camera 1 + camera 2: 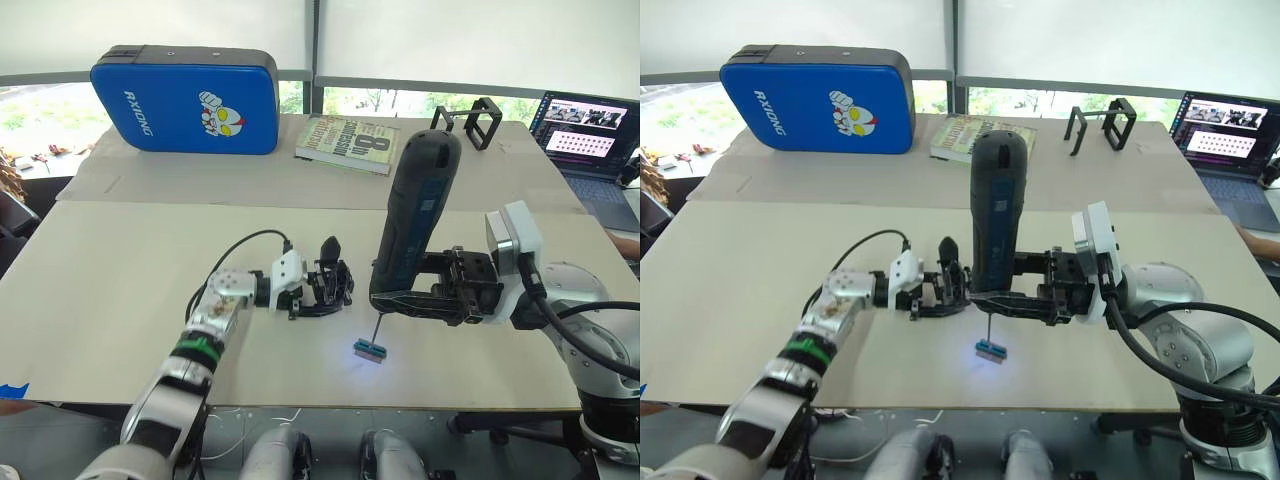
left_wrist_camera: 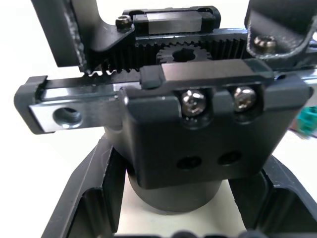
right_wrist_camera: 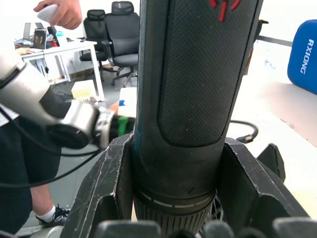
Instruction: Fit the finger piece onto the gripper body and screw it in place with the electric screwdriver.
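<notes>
Left eye view, centre of frame: right hand [image 1: 400,300] clenched around the lower barrel of the electric screwdriver [image 1: 410,215], held upright with a slight lean; thin metal bit pointing down toward a small green block [image 1: 370,350] on the counter [image 1: 120,290], lit bluish by the tool's light; contact between bit and block not resolvable. Left of centre: left hand [image 1: 335,290] grasping the gripper body [image 1: 325,275], its pointed black finger [image 1: 330,248] standing up, just beside the screwdriver's base. Left wrist view: round base of the body seated between the hand's two fingers [image 2: 81,198], rack and pinion exposed above, two screws [image 2: 194,101] already in the front plate, two empty holes below them. Right wrist view: screwdriver barrel gripped between both fingers [image 3: 101,183]; a person's hand [image 3: 57,12] at upper left, far from the work. Upper part of the frame, left eye view: blue case [image 1: 185,100], book [image 1: 345,140], black wire-frame stand [image 1: 470,122], laptop [image 1: 590,125] at far right. Risks, as judged: bit coming away from the block without a screw, or losing one on the way across; bit meeting a hole off-axis owing to the tool's lean, giving cross-threading or cam-out; body twisting in the left hand under driving torque, given its round base.
</notes>
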`<state>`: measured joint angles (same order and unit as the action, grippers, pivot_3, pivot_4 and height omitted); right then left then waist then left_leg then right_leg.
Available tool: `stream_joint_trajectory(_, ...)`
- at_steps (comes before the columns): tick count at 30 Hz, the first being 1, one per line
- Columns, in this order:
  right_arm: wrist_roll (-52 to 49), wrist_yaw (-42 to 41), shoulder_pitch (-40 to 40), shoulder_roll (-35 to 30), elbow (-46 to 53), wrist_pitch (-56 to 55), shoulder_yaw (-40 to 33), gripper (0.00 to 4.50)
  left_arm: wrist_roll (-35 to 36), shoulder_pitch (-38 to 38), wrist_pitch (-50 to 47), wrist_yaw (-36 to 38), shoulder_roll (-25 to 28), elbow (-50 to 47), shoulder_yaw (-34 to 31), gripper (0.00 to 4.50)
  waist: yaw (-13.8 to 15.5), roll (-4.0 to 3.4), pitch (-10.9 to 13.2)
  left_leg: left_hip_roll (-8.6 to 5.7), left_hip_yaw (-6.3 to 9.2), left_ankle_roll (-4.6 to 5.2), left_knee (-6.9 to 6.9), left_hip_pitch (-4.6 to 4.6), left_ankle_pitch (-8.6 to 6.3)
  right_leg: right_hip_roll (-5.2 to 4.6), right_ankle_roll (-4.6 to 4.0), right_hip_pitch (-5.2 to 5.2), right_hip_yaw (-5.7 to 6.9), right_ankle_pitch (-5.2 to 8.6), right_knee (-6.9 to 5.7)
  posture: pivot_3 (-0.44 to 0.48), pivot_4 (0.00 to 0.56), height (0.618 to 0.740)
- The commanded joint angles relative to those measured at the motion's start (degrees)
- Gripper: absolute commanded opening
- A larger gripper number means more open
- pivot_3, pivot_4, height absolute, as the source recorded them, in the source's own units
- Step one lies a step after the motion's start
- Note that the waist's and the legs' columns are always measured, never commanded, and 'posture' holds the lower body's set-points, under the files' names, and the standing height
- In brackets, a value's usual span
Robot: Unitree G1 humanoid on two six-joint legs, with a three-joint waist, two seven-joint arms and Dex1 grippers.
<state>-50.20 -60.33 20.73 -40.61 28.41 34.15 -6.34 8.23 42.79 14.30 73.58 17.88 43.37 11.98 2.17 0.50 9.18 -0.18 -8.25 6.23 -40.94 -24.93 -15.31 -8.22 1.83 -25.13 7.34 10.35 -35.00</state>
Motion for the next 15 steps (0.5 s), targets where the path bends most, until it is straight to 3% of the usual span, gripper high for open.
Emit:
stream_joint_trajectory(1,-2.1,1.5,-0.4,-0.5,3.9,-1.0,-3.3,1.94,-1.6,6.8,7.5,3.0,-1.5,10.0,-0.5,2.39,-0.1,0.01,0.0,-0.02,0.00,0.01,-0.01,0.00,0.00,0.00,0.02,0.00,-0.02,-0.01,0.00,0.000,0.150,0.740)
stream_joint_trajectory(8,-3.0,3.4,-1.9,-1.0,5.5,-0.6,-4.1,1.94,-4.1,11.8,9.8,2.5,-4.1,21.1,-1.7,2.39,-0.1,0.03,0.0,0.00,0.01,0.15,0.00,-0.03,0.05,0.02,0.03,-0.04,-0.06,-0.01,0.02,0.000,0.150,0.740)
stream_joint_trajectory(10,-3.1,3.7,-1.8,-1.0,5.6,-0.6,-4.0,1.94,-4.6,11.9,9.5,2.4,-4.0,22.2,-2.0,3.43,-0.2,0.03,0.0,0.00,0.01,0.15,-0.01,-0.03,0.05,0.01,0.03,-0.04,-0.06,-0.02,0.01,0.000,0.150,0.740)
stream_joint_trajectory(13,-3.2,4.0,-1.5,-0.9,5.5,-0.6,-3.8,1.94,-4.4,11.1,8.4,3.0,-2.8,21.7,-2.7,4.47,-0.3,0.03,0.0,0.00,0.01,0.20,-0.03,-0.03,0.02,-0.02,0.04,-0.03,-0.08,-0.04,-0.01,0.000,0.150,0.740)
stream_joint_trajectory(15,-3.1,3.9,-1.3,-0.9,5.2,-0.7,-3.6,1.94,-4.2,10.0,8.0,2.8,-1.6,20.2,-3.3,4.50,-0.5,0.03,0.0,0.00,0.02,0.20,-0.04,-0.03,0.02,-0.08,0.03,-0.04,-0.08,-0.04,-0.02,0.000,0.150,0.740)
